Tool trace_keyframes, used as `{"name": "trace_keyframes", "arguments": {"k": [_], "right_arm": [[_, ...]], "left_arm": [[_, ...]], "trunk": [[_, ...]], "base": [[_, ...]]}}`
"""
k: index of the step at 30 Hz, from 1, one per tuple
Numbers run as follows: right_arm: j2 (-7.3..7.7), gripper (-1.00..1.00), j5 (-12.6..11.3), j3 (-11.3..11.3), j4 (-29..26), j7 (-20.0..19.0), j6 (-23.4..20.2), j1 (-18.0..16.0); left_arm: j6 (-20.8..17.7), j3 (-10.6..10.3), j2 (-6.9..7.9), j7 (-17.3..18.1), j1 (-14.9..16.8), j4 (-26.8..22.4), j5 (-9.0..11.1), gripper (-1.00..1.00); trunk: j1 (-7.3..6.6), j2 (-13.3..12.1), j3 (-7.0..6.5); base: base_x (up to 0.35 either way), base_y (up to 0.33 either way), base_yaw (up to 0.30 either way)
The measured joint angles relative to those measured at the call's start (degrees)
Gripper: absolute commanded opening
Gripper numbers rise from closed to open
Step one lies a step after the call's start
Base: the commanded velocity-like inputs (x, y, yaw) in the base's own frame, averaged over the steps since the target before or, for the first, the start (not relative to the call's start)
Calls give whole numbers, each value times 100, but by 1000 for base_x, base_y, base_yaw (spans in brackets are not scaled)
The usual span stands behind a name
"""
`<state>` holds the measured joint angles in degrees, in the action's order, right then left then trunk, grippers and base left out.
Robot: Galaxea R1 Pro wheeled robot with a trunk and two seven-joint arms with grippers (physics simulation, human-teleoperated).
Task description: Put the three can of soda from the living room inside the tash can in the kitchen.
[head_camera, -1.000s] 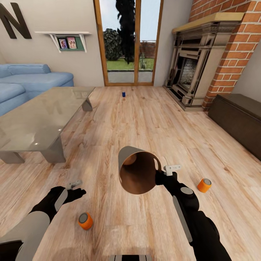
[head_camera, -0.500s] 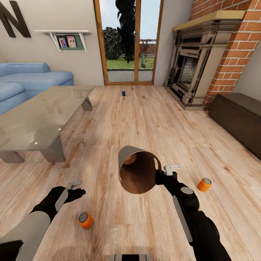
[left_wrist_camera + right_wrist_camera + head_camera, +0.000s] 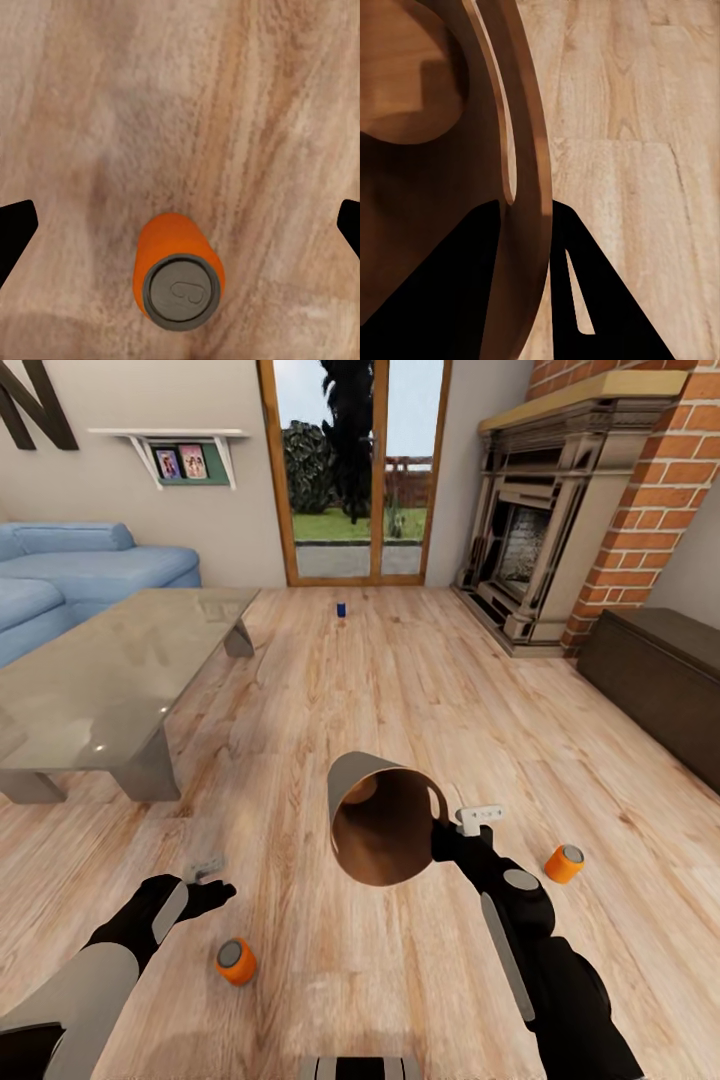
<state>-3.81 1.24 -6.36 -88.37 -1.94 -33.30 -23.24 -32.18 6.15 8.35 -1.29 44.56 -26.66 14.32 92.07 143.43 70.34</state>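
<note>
While your right gripper [image 3: 438,838] clamps the tapered copper-lined wastebasket's [image 3: 385,822] rim, your spread-open left gripper [image 3: 208,880] hovers above an upright orange soda can [image 3: 236,961].

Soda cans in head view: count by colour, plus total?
Orange cans: 2, one near the left tool, one right of the held trash can
Dark blue can: 1, far off by the glass doors
Total: 3, all on the floor
</note>
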Motion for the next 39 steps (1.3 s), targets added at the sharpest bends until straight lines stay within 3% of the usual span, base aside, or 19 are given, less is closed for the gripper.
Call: {"name": "trace_keyframes", "arguments": {"k": [11,19,31,39], "right_arm": [[4,-100,21,4,8,1,-49,-231],[1,-100,243,4,-45,-4,-85,-418],[4,-100,313,4,-38,-6,-90,-442],[4,-100,323,5,-48,-5,-90,-434]], "left_arm": [[1,0,-5,-82,0,3,1,100],[3,0,-25,-88,0,4,-3,100],[172,0,-95,-203,0,11,-17,100],[176,-44,-171,-213,0,11,-16,100]], "trunk": [[0,0,99],[0,0,171],[31,16,544],[31,16,617]], "base": [[0,0,0],[0,0,0],[0,0,0],[0,0,0]]}}
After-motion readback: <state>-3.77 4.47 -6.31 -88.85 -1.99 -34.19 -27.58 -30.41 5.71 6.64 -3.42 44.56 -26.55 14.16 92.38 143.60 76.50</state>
